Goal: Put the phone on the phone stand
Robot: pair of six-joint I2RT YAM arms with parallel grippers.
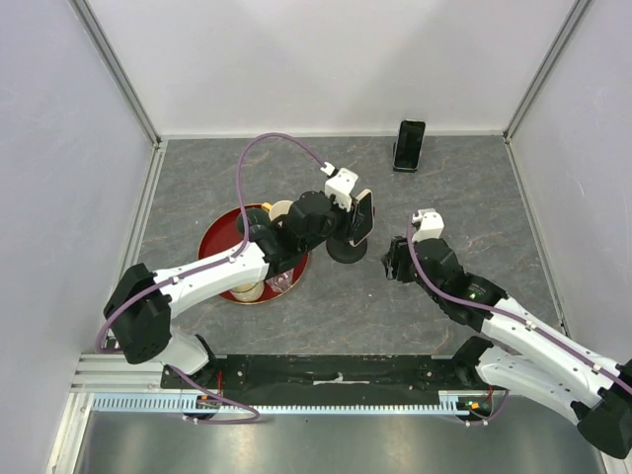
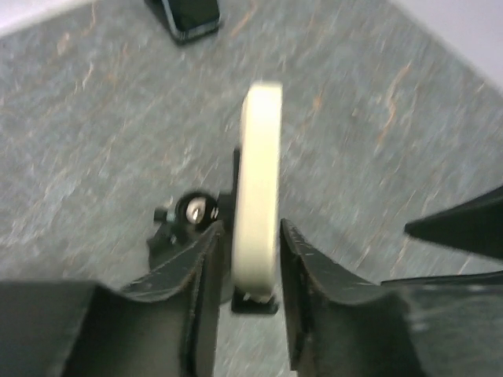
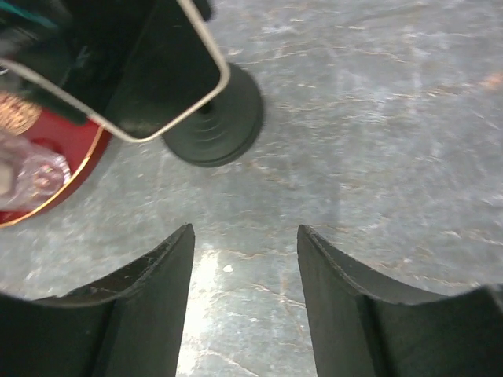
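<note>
While the left gripper (image 2: 247,239) pinched the phone (image 1: 362,217) edge-on between its fingers, the phone stood directly over the phone stand (image 1: 348,253); whether it sat in the holder was unclear. The right gripper (image 3: 244,236) hung near the phone stand's right, jaws spread and holding nothing. A red tray (image 1: 210,247) lay on the phone stand's left.

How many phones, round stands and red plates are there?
Phones: 2, the cream-rimmed phone and a smaller black phone at the back.
Round stands: 1, the black stand.
Red plates: 1, the red plate.
Total: 4.
</note>
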